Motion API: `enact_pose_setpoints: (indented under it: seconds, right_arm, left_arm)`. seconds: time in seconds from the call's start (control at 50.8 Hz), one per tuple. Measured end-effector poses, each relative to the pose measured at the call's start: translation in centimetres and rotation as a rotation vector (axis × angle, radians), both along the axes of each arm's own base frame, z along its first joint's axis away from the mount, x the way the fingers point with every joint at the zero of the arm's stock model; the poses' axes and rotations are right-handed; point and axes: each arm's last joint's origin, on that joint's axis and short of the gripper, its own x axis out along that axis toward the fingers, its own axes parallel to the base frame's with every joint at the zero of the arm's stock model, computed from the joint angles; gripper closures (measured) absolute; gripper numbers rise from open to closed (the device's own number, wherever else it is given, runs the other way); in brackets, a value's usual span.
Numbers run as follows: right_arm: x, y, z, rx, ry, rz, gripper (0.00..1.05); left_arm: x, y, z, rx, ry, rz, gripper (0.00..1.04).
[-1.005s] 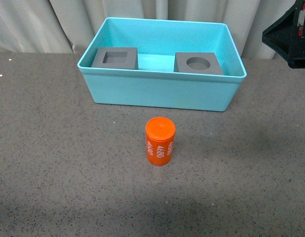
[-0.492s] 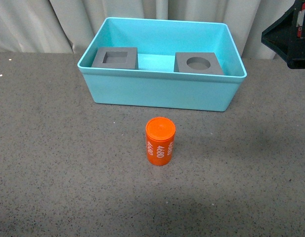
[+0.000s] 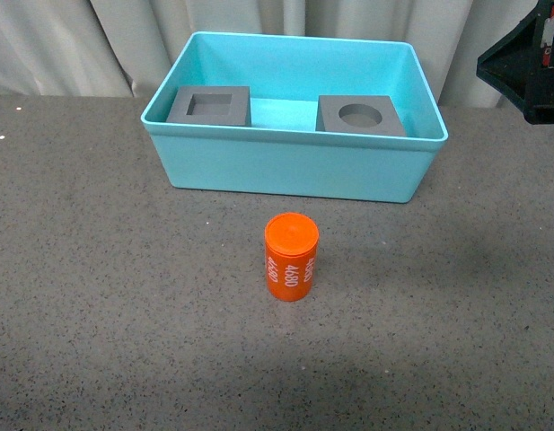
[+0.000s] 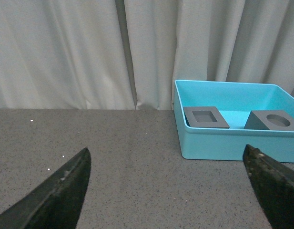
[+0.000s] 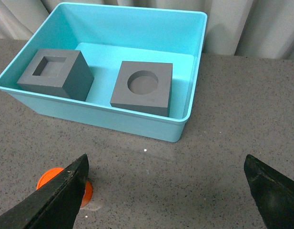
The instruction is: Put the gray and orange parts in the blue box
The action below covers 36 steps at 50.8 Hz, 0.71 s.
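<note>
Front view: I see the blue box (image 3: 294, 171) at the far side of the surface (image 3: 97, 269), close to the curtain (image 3: 61, 45). Both gray parts are inside it. The square-recess cube (image 3: 210, 106) is toward the box's left end and the round-recess cube (image 3: 360, 115) toward its right, with bare box floor between them. The orange cylinder (image 3: 292, 258) stands upright on the surface outside the box. It's in front of the near wall, roughly centred, near it but not touching, and has white "4680" print on its side. A dark part of the right arm (image 3: 528, 63) shows at the upper right edge.

Left wrist view: left jaws spread wide, nothing between them, above bare surface. Beyond them is the box (image 4: 223, 145) with the square-recess cube (image 4: 206, 117) and round-recess cube (image 4: 273, 121) inside.

Right wrist view: right jaws released, wide apart, empty. Past them is the box (image 5: 151, 131), holding the square-recess cube (image 5: 56, 74) and round-recess cube (image 5: 143, 88). The cylinder (image 5: 49, 177) is on the surface outside the box, partly hidden behind one jaw.
</note>
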Motion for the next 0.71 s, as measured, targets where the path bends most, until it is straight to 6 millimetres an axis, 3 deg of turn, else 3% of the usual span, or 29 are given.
enact_pose_setpoints:
  seconds: [0.079, 0.197, 0.256, 0.414, 0.709]
  right_arm:
    - [0.0, 0.0, 0.0, -0.001, -0.001, -0.001, 0.1]
    - [0.0, 0.5, -0.4, -0.178, -0.199, -0.123, 0.1]
    - [0.3, 0.9, -0.4, -0.22, -0.209, -0.108, 0.1]
    - [2.4, 3.8, -1.2, -0.227, 0.041, 0.164, 0.1]
    - [4.7, 7.2, -2.6, -0.254, 0.287, 0.415, 0.1]
  left_arm:
    - [0.0, 0.0, 0.0, 0.003, 0.0, 0.0, 0.07]
    - [0.0, 0.0, 0.0, 0.003, 0.001, 0.0, 0.07]
    - [0.0, 0.0, 0.0, 0.003, 0.0, 0.0, 0.07]
    - [0.0, 0.0, 0.0, 0.003, 0.0, 0.0, 0.07]
    - [0.0, 0.0, 0.0, 0.003, 0.0, 0.0, 0.07]
